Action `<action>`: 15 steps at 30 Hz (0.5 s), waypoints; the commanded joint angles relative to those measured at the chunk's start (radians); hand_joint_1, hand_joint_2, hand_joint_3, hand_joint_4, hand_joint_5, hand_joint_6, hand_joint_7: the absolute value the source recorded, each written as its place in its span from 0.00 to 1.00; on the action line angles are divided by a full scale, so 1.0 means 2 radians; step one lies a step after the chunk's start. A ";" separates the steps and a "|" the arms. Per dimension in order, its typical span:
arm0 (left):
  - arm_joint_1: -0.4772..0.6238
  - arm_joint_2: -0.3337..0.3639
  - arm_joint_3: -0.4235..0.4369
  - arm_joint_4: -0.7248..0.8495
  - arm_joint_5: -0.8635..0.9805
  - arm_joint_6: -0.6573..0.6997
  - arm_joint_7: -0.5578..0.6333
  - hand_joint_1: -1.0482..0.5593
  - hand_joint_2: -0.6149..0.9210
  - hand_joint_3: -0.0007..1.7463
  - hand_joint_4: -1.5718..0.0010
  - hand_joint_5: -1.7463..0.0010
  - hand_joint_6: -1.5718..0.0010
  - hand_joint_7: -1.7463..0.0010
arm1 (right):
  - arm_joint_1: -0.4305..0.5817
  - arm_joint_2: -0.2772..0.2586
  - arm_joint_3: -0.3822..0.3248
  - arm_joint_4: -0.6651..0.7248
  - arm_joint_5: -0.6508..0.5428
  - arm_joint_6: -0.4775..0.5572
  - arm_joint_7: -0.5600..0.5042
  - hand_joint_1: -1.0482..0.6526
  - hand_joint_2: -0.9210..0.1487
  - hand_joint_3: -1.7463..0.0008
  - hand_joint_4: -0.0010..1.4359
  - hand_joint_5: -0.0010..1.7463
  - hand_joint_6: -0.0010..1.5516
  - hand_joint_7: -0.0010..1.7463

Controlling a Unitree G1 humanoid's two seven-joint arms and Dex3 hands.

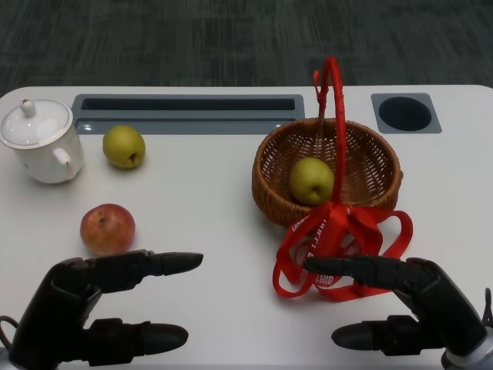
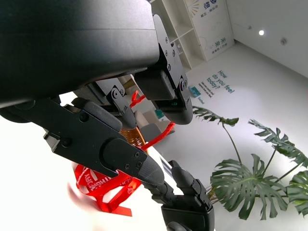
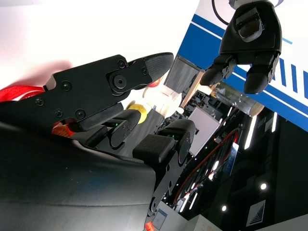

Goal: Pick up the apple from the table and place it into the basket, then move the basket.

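A red apple (image 1: 107, 228) lies on the white table (image 1: 200, 200) at the left, just beyond my left hand (image 1: 92, 307), which is open and holds nothing. The wicker basket (image 1: 370, 166) with a red handle and red ribbon (image 1: 339, 247) stands right of centre, and a green fruit (image 1: 311, 180) lies inside it. My right hand (image 1: 404, 304) is open, its upper finger lying over the ribbon in front of the basket. The left wrist view shows my left hand (image 2: 110, 139), the ribbon (image 2: 103, 185) and my right hand (image 2: 185, 199) beyond. In the right wrist view my right hand (image 3: 106, 96) is empty.
A second green fruit (image 1: 124, 146) lies at the back left beside a white lidded teapot (image 1: 40, 140). A grey recessed tray slot (image 1: 189, 112) runs along the far edge, with a round cup hole (image 1: 405, 113) at the far right.
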 commanded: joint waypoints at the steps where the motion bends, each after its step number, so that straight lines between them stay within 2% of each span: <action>1: -0.003 0.005 0.004 0.005 -0.006 -0.006 0.001 0.33 0.92 0.00 0.41 1.00 0.45 1.00 | 0.004 -0.007 -0.002 -0.006 0.007 0.003 0.000 0.32 0.08 1.00 0.53 0.00 0.45 0.00; 15: -0.004 0.007 0.005 0.010 -0.009 -0.010 0.000 0.33 0.92 0.00 0.41 1.00 0.45 1.00 | 0.000 -0.002 -0.002 -0.007 0.009 0.011 0.001 0.32 0.08 1.00 0.53 0.00 0.44 0.00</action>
